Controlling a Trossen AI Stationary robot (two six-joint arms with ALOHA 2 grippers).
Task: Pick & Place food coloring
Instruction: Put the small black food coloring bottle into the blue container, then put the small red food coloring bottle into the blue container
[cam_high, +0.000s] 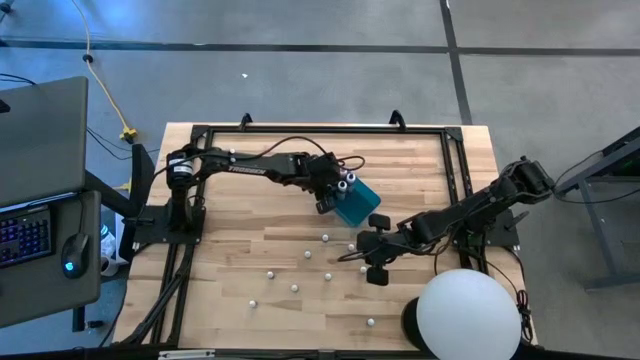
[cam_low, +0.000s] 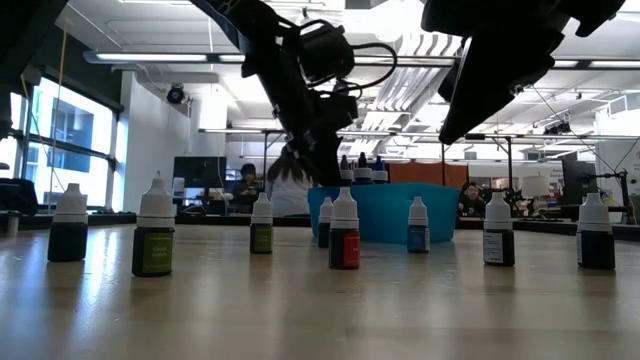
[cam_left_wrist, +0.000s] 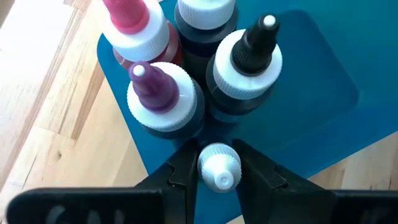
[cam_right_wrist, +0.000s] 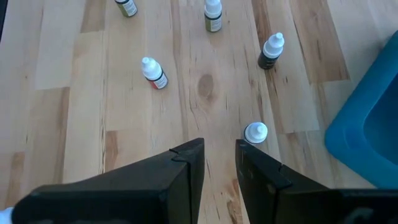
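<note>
While left claw pinches white-capped bottle, four bottles stand in teal box; right claw slightly spread, empty.

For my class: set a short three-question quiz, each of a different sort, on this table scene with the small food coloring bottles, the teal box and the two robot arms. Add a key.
1. True or false: the left hand grips a white-capped bottle above the teal box.
2. Which bottle tip cannot be seen among those standing in the box? A. pink B. purple C. black D. yellow
3. Fill in: the right hand hovers over the wooden ____, holding nothing.

Key: 1 true. 2 D. 3 table.
</note>
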